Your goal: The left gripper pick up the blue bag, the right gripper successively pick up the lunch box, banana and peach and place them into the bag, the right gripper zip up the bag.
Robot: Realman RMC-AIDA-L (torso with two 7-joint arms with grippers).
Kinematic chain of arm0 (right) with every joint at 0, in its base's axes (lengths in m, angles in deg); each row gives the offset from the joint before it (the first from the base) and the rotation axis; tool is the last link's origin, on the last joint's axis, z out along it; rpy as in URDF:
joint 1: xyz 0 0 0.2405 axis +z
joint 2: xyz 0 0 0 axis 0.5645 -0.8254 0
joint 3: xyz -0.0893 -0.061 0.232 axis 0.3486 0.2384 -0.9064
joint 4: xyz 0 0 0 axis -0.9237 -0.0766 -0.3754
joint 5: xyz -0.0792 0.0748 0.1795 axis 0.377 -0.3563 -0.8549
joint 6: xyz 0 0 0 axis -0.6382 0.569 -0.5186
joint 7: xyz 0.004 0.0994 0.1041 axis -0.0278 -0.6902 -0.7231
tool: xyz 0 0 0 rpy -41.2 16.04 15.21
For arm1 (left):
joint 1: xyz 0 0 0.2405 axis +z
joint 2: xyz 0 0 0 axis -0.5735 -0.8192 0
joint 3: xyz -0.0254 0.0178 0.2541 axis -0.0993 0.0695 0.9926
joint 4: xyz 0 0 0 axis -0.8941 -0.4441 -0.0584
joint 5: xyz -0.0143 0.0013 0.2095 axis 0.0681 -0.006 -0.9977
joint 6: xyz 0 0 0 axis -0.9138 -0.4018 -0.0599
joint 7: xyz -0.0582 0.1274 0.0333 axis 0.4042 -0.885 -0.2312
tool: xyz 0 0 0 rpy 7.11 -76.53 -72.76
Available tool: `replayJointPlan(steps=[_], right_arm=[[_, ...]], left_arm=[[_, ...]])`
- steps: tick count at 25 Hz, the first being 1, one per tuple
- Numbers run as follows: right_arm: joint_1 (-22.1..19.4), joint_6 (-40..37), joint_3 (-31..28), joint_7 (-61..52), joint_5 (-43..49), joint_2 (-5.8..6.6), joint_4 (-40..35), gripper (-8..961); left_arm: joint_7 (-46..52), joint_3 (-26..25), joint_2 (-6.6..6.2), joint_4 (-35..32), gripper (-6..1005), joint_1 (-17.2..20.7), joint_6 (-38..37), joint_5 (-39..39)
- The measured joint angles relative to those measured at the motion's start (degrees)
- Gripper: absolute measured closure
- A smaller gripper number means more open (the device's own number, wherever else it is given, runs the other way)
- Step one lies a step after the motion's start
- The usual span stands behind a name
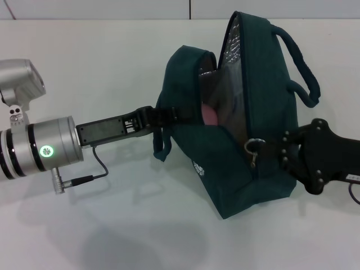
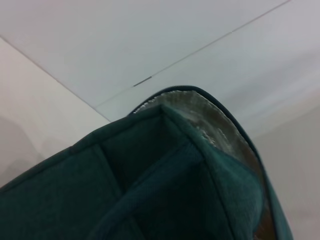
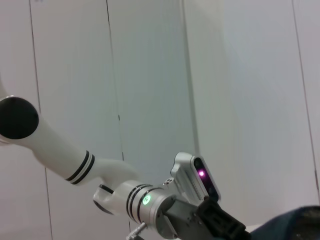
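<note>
White worktop carries the blue bag; left gripper clamps its handle, right gripper pinches the zipper pull.

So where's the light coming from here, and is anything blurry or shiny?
Head view: soft overhead light, with faint shadows on the table under the left arm and the blue bag; its silver lining glints. Left wrist view: the bag fabric fills the near part, dark and soft, and the lining catches light. Right wrist view: even light on plain panels, no glare.
</note>
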Motion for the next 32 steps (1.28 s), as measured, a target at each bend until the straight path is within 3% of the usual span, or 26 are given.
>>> replayJointPlan(steps=[5, 24, 32], right_arm=[[0.6, 0.2, 0.2, 0.0, -0.1, -0.24, 0.1, 948], [5.4, 1.2, 0.8, 0.8, -7.0, -0.75, 1.9, 946], [6.2, 2.8, 2.1, 0.9, -8.5, -0.61, 2.8, 944]], left_arm=[[-2.5, -0.1, 0.04, 0.0, 883, -0.1, -0.1, 0.4], [-16.7, -0.4, -0.72, -0.7, 212, 6.4, -0.9, 16.2], [-17.9, -0.4, -0.72, -0.7, 104, 7.1, -0.5, 16.4]])
